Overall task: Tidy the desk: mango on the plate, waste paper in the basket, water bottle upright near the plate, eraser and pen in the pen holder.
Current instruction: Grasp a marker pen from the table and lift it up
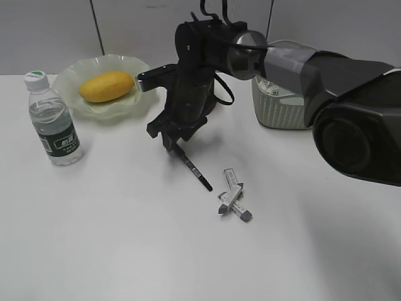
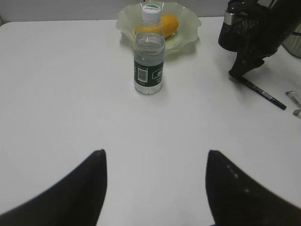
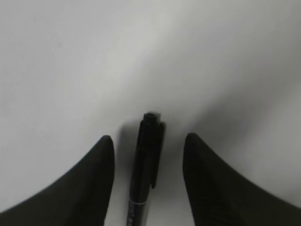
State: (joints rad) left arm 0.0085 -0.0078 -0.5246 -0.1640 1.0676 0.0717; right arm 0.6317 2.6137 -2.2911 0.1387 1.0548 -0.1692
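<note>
My right pincer (image 1: 173, 139) hangs low over the plain white desk (image 1: 125, 238), its two dark fingers (image 3: 89, 183) spread with the slim black pen (image 3: 145, 165) lying between them; gaps show on both sides of the barrel, so nothing is pinched. In the exterior view the pen slants away from the pincer toward three small grey-tipped erasers in white sleeves (image 1: 234, 202), which lie touching each other just beyond its far end. My left pincer (image 2: 155, 188) hovers above bare desk, fingers wide apart and holding nothing. The oval yellow-orange mango (image 1: 107, 86) sits in the pale green translucent plate with the ruffled rim (image 1: 81, 70). The small clear plastic water bottle (image 1: 53, 119), white-capped with a dark green label, stands upright just beside that plate. The pale green woven-pattern plastic basket (image 1: 279, 110) sits at the back, half hidden behind my right arm.
</note>
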